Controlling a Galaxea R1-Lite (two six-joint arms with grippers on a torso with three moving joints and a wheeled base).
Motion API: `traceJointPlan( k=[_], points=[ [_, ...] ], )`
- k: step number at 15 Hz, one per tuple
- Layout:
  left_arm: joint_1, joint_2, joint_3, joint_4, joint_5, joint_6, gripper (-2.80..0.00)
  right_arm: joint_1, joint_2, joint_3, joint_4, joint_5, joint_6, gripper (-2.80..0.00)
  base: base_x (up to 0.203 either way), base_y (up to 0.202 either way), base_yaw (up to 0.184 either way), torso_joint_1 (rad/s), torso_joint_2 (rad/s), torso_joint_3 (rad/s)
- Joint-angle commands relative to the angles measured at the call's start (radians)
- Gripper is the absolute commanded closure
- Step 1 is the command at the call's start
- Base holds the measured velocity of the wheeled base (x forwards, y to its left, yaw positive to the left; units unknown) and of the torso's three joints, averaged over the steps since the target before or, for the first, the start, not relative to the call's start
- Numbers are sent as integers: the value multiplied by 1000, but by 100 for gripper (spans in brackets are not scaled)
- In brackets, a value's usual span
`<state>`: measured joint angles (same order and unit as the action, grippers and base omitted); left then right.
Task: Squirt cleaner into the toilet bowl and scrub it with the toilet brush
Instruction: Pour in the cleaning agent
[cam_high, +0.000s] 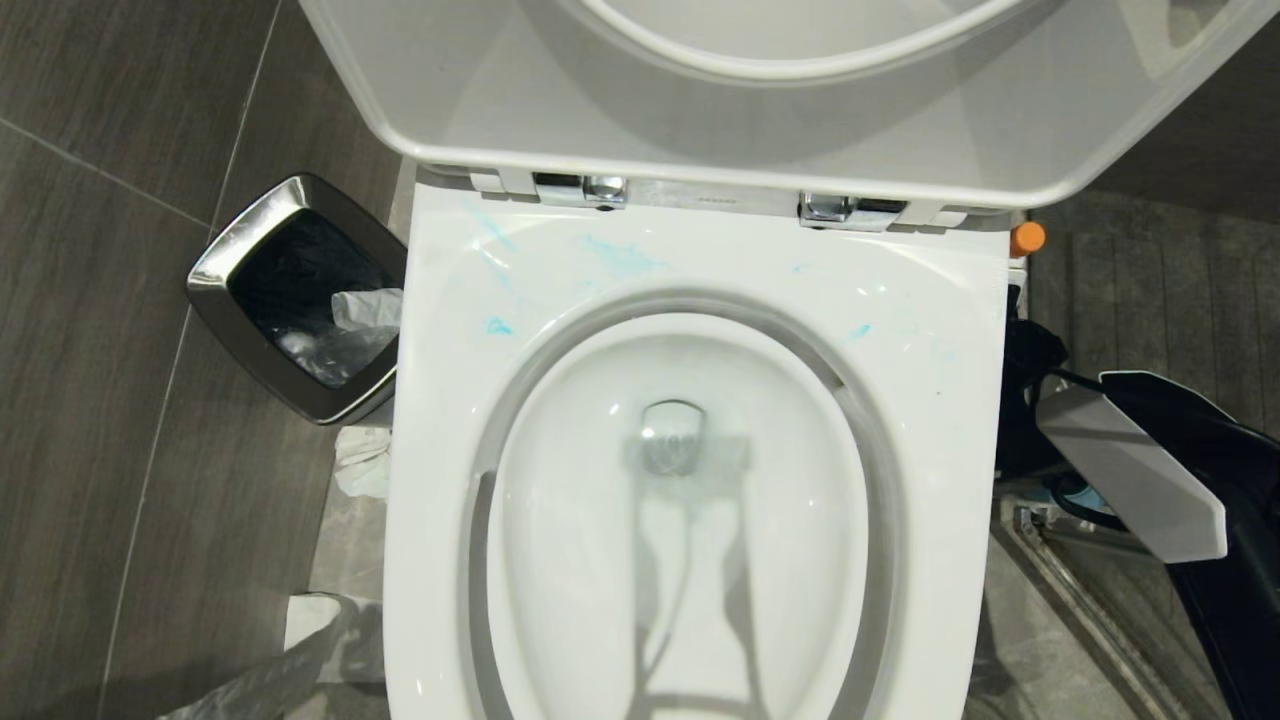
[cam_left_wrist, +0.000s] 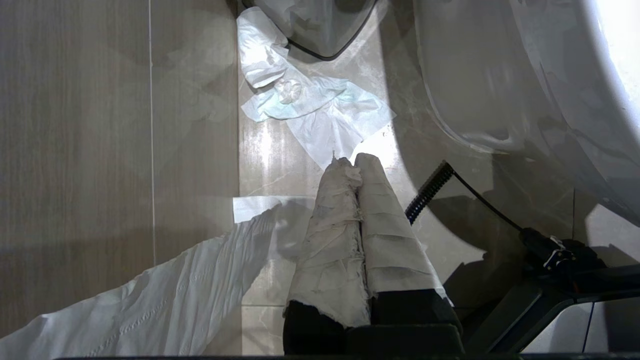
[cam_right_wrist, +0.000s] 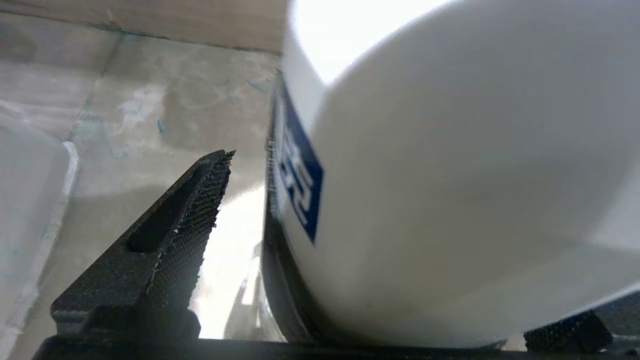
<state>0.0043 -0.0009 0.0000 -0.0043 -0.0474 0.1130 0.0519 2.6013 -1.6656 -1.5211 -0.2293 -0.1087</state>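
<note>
1. Toilet bowl (cam_high: 690, 520): it fills the middle of your head view. Lid (cam_high: 760, 120) is raised behind it, chrome hinges (cam_high: 580, 188) at the back of the rim.
2. Turquoise smears (cam_high: 620, 255) lie on the broad back part of the rim, with smaller dabs to either side. Basin is white, and water sits at the outlet.
3. Cleaner (cam_high: 1027, 238): you only get its orange cap, just off the rim's right rear corner, next to the hinge. Its body is hidden.
4. Right arm (cam_high: 1130, 470) is low on the toilet's right side, outside the bowl, below the cap in the head view.
5. Right gripper (cam_right_wrist: 320, 210): claw is wide. One black ribbed finger (cam_right_wrist: 170, 235) stands clear of a big white rounded body with a blue label (cam_right_wrist: 300, 175), with a visible gap between them. That body sits between the fingers and is not squeezed. You can't tell what it is from this close.
6. Left gripper (cam_left_wrist: 352, 162): its cloth-wrapped fingers are pressed together and grip nothing. It points down at the floor beside the toilet's outer wall.
7. Crumpled tissue (cam_left_wrist: 310, 110) lies on the tiles just ahead of those fingertips, and a coiled black cable (cam_left_wrist: 430, 192) is beside them.
8. Steel-rimmed bin (cam_high: 215, 262) stands on the bowl's left with a liner and paper inside.
</note>
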Motion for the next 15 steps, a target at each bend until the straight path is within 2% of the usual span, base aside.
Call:
traceJointPlan(
  k=[1,10,11,15],
  points=[
    [0,1,8,0,0,1,0,0,3,-10,-9,5,-3,-280,0,0,0,0,0,0],
    [0,1,8,0,0,1,0,-1,21,-50,-9,10,-9,-280,0,0,0,0,0,0],
    [0,1,8,0,0,1,0,-1,22,-57,-9,10,-16,0,0,0,0,0,0,0],
    [0,1,8,0,0,1,0,-2,23,-57,-9,10,-26,0,0,0,0,0,0,0]
  ],
)
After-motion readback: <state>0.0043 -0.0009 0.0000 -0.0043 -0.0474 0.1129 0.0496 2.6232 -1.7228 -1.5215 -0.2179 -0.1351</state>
